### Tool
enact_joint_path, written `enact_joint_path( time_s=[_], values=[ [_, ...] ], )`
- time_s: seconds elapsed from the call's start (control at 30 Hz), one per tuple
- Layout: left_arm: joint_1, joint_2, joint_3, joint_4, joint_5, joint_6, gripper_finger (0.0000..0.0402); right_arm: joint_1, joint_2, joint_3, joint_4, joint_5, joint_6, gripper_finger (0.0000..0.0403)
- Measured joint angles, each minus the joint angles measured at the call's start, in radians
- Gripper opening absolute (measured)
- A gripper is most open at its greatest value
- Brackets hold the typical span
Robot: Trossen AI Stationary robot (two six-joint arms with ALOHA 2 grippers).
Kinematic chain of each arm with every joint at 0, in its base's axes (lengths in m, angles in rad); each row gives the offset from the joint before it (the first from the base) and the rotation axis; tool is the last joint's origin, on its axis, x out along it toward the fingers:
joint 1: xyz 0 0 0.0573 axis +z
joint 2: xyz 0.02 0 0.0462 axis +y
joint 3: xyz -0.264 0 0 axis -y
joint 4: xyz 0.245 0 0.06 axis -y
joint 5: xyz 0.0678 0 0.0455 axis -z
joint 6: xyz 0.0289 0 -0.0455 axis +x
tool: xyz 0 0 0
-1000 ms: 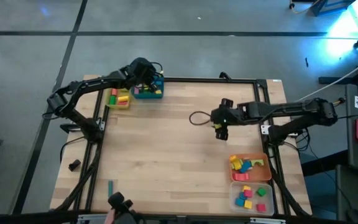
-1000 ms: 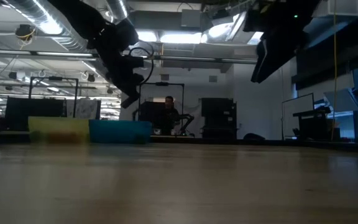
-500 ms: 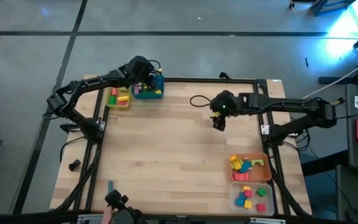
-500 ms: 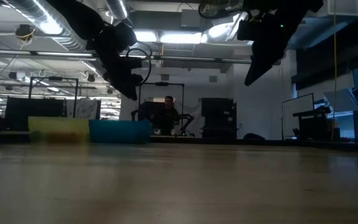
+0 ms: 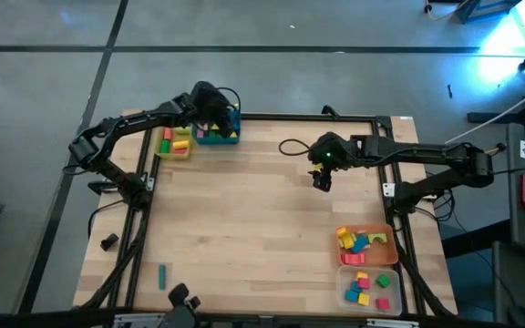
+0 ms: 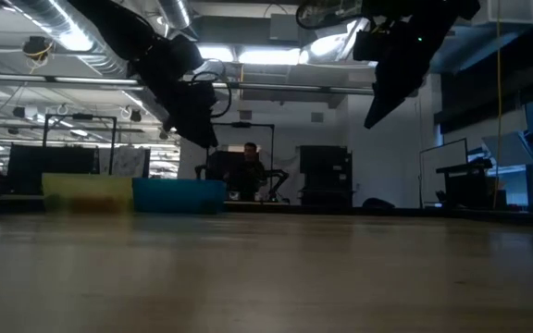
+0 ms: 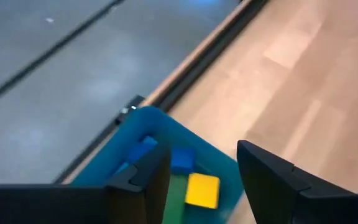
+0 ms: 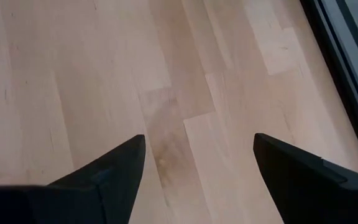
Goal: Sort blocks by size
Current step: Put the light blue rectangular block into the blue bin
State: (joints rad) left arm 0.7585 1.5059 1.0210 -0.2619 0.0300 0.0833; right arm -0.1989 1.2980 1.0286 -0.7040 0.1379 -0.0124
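The blocks lie sorted into trays. The teal tray (image 5: 219,129) and the yellow tray (image 5: 175,144) stand at the far left, the orange tray (image 5: 365,244) and the clear tray (image 5: 368,289) at the near right. My left gripper (image 7: 202,180) hangs open above the teal tray (image 7: 160,134), over its blue, yellow and green blocks (image 7: 201,189), with nothing between the fingers. My right gripper (image 8: 199,165) hangs open over bare wood right of the table's middle (image 5: 322,179). One teal bar (image 5: 163,276) lies flat on the table near the front left.
A dark frame (image 5: 144,196) runs along the table's edges. A black cable loop (image 5: 292,147) hangs in the air at the right arm's wrist. The middle of the tabletop (image 5: 253,219) is bare wood. A person (image 6: 251,171) shows in the room behind the table.
My right gripper has swung toward the table's far edge and then stopped, staying open. My left gripper has turned at the wrist above the teal tray without leaving it.
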Motion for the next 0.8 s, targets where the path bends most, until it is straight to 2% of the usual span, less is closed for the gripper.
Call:
enact_joint_path(
  time_s=[0.13, 0.27, 0.37, 0.57, 0.8],
  values=[
    [0.001, -0.001, 0.000, -0.061, 0.096, -0.039, 0.0157, 0.000, 0.000, 0.000, 0.000, 0.000, -0.001, 0.0298],
    [-0.022, -0.035, 0.000, -0.201, 0.295, 0.029, 0.0142, 0.001, 0.000, 0.000, -0.004, -0.001, -0.046, 0.0298],
    [-0.076, -0.081, 0.000, -0.351, 0.392, 0.091, 0.0132, 0.000, -0.005, 0.000, -0.026, -0.001, -0.077, 0.0298],
    [-0.247, -0.176, 0.000, -0.690, 0.405, 0.142, 0.0119, -0.053, -0.073, -0.038, -0.033, -0.054, -0.079, 0.0298],
    [-0.551, -0.212, 0.000, -0.948, 0.391, 0.124, 0.0096, -0.125, -0.196, -0.218, 0.136, -0.161, -0.069, 0.0298]
  ],
)
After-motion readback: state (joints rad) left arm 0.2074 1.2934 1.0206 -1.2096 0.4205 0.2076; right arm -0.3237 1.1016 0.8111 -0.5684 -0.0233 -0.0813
